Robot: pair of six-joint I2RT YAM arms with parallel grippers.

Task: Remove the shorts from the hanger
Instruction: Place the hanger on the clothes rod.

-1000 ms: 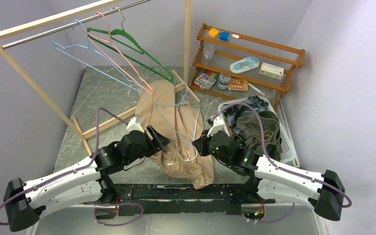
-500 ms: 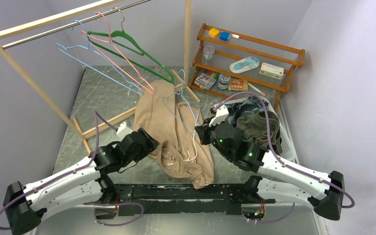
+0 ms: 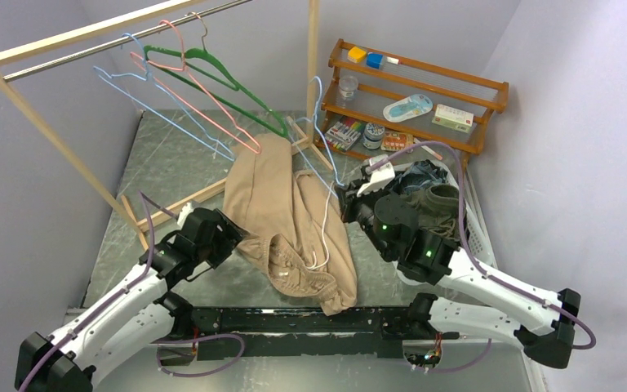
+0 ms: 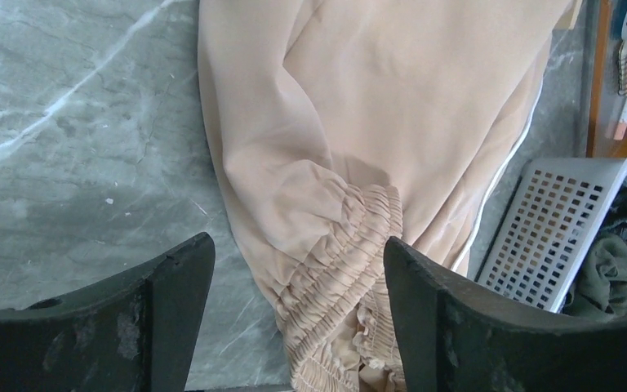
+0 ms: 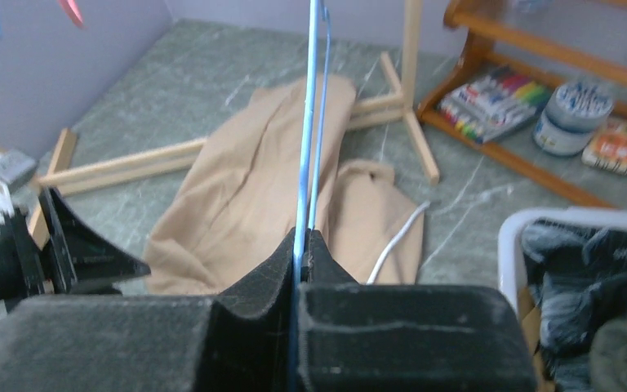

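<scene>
Entry: beige pair, hanger separation.

- Right gripper (image 5: 302, 245) is clamping the pale blue wire hanger (image 5: 305, 131) between closed jaws and holding it upright, hook at 12 o'clock.
- Left gripper (image 4: 294, 249) is standing with its jaws apart and empty, above the shorts' gathered waistband (image 4: 335, 253).
- Light beige shorts (image 3: 286, 204) are lying crumpled on the table at mid-field. The left gripper is at their 8 o'clock edge and the right gripper at their 2 o'clock.
- The white drawstring (image 3: 324, 237) is trailing loose over the cloth.
- The hanger is looking clear of the cloth. I cannot tell whether its lowest wire is touching the fabric.
- Olive shorts (image 3: 437, 204) and a dark patterned pair (image 3: 412, 175) are sitting in the white basket (image 4: 555, 237), at 3 o'clock from the beige pair.

Doing this step well, as judged:
- Raising the hanger straight toward 12 o'clock is best, since swinging it sideways could hook the drawstring.
- If the cloth starts rising with the wire, the left jaws should be pinning the waistband down.
- Keeping the right-hand grip firm matters, because thin wire tends to twist in the jaws.
- Once the hanger is free, it likely belongs at 11 o'clock on the rail (image 3: 131, 37).
</scene>
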